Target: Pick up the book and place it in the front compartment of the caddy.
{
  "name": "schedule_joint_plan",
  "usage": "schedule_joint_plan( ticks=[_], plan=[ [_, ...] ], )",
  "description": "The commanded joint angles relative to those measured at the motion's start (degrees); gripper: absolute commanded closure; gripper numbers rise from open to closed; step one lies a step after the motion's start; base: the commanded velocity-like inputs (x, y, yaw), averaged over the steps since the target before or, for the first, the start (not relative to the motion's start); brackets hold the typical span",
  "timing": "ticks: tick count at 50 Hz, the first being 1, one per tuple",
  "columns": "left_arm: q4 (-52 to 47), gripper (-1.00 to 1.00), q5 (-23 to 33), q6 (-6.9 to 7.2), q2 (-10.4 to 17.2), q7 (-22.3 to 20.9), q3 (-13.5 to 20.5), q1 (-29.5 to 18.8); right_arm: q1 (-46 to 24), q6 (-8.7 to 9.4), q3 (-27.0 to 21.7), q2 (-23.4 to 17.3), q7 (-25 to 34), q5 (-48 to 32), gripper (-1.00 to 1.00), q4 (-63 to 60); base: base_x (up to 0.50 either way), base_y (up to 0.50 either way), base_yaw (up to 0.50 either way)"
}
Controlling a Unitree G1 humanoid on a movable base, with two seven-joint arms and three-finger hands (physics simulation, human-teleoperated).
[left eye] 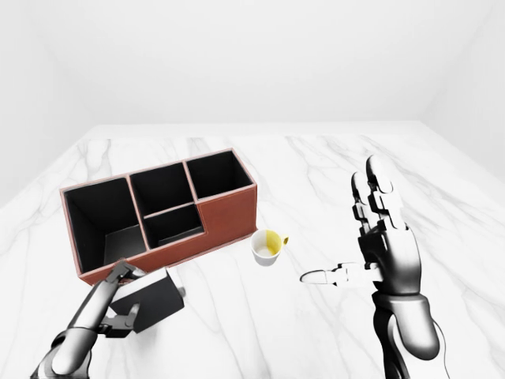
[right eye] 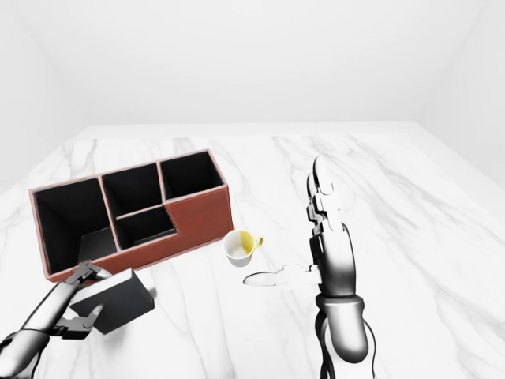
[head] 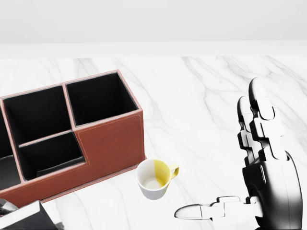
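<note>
The book (left eye: 151, 299) is a dark grey block with a white edge, at the lower left of the left-eye view, just below the caddy. My left hand (left eye: 120, 298) is shut on its left end and holds it tilted. The caddy (left eye: 229, 212) is a red-brown box with black compartments, set at an angle on the marble table. My right hand (left eye: 371, 237) is open and empty, its fingers pointing up and its thumb out to the left, to the right of the caddy.
A white cup with a yellow inside (left eye: 267, 246) stands upright on the table just right of the caddy's low side. The white marble table (left eye: 316, 166) extends to the top and right of the view.
</note>
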Motion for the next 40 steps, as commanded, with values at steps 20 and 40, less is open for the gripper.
schedule_joint_plan(
  ticks=[20,40],
  plan=[
    [-25.0,1.0,-9.4,-0.04,9.7,-5.6,3.4,-13.6,1.3,0.0,-2.6,0.6,0.8,1.2,-0.98,-3.0,0.0,0.0,0.0],
    [-25.6,1.0,-10.6,4.54,17.3,-0.7,0.4,-24.2,1.5,0.0,-3.6,1.0,1.2,1.3,-0.98,-4.1,0.0,0.0,0.0]
  ],
)
